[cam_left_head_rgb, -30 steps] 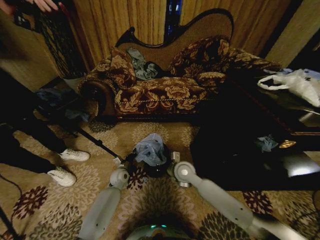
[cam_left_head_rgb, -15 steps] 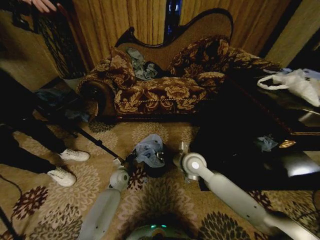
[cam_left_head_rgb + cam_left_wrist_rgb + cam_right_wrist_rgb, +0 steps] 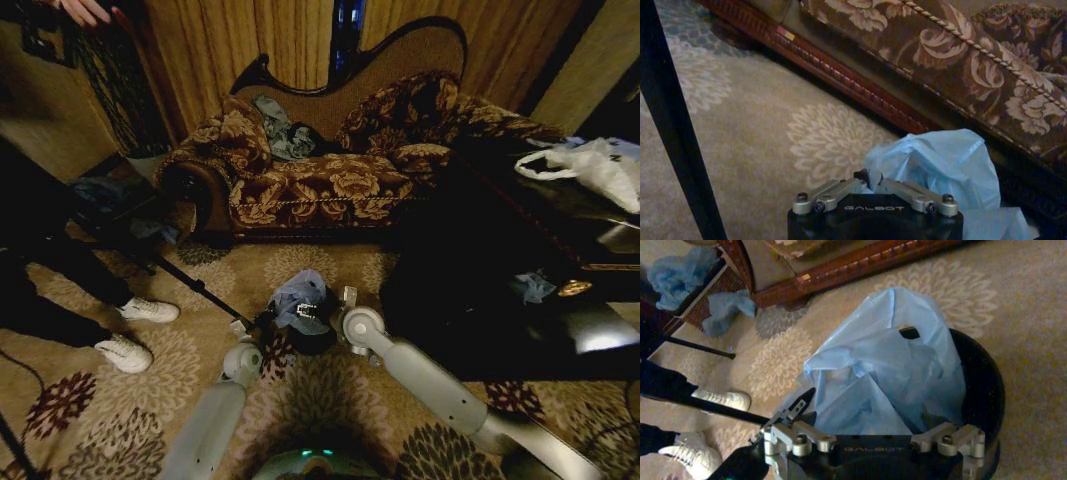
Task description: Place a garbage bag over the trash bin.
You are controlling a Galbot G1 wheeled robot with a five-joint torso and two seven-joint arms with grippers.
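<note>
The small black trash bin [image 3: 315, 342] stands on the patterned carpet in front of the sofa. The pale blue garbage bag [image 3: 297, 295] is bunched up on top of it and hangs partly inside the rim. In the left wrist view my left gripper [image 3: 869, 179] is shut on the near edge of the garbage bag [image 3: 940, 160]. My right gripper [image 3: 870, 434] is open, its fingers spread wide just over the bin's rim [image 3: 980, 385] with the crumpled garbage bag [image 3: 880, 365] between and beyond them. In the head view the left gripper [image 3: 262, 322] is at the bin's left side and the right gripper [image 3: 330, 310] at its right.
A floral sofa [image 3: 320, 180] stands close behind the bin. A dark glossy table [image 3: 480, 300] at the right carries a white plastic bag [image 3: 590, 165] and a blue scrap [image 3: 532, 286]. A black pole [image 3: 200, 290] slants across the carpet at the left, near a person's white shoes [image 3: 135, 330].
My right arm swung out to the right and came back in, so its gripper now sits closer over the bag. The bag's top has shifted slightly. The left arm has hardly moved.
</note>
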